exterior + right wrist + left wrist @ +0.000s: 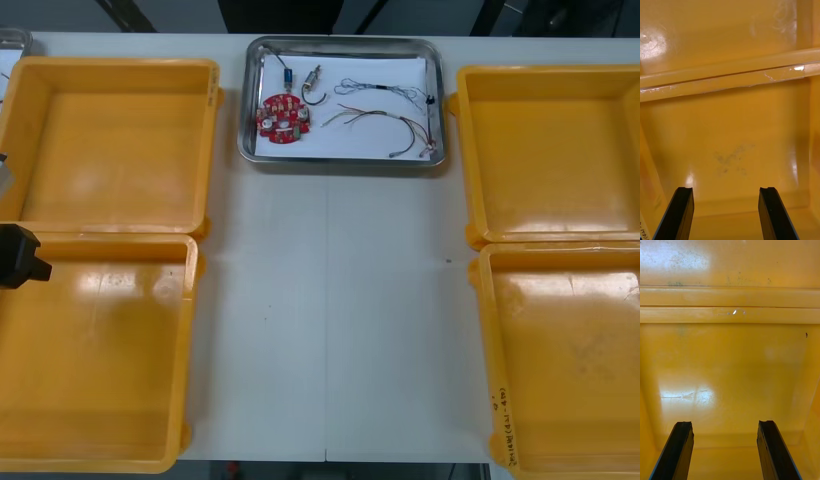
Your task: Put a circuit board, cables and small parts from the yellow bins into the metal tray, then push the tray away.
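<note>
Nearest in, the left gripper (724, 423) hangs over a glossy bin floor with its jaws spread wide. Past them, two bin rims run side by side. It's the same picture at the right gripper (726, 189): jaws spread wide over a scuffed bin floor, a double rim just beyond.

From above now: near left bin (95, 360) sits at 8 o'clock on the table (330, 300), near right bin (565, 350) at 4 o'clock. A black bit of the left arm (18, 258) pokes in at 9 o'clock, right over the seam between the two left bins. Farther out there's the far left bin (110, 140) at 10 o'clock and the far right bin (550, 150) at 2.

And at 12 o'clock, up by the far edge between those two, the tray (340, 161), white inside. The board (283, 116) lies at its 8 o'clock. Small parts (312, 76) and a black cable (318, 98) lie just beyond it, around 11. The blue-white cable (385, 90) stretches across at 1 o'clock, and the red-yellow cable (385, 125) fans out toward 4. The tray stands well apart from the near bins.
</note>
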Action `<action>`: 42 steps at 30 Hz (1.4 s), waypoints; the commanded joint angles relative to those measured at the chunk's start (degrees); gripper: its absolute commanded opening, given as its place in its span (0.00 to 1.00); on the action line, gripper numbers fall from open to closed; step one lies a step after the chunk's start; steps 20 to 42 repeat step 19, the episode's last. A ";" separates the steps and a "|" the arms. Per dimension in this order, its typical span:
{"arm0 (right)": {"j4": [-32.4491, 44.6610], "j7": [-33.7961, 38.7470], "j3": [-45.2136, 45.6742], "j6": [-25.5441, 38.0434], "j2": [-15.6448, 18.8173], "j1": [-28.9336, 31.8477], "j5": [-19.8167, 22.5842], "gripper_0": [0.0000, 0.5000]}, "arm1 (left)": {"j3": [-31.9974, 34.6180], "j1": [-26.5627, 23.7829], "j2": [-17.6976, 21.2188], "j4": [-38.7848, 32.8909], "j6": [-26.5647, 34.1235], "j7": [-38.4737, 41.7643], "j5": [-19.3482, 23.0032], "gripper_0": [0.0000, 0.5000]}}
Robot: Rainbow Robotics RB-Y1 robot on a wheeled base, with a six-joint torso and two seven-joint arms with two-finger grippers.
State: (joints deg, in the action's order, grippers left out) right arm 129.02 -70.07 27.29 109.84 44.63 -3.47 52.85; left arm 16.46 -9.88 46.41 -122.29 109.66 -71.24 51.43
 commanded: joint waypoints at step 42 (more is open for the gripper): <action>0.62 -3.14 0.05 0.16 2.48 -0.93 0.06 1.00 | 1.74 0.74 2.20 -1.11 0.34 -1.27 0.43 1.00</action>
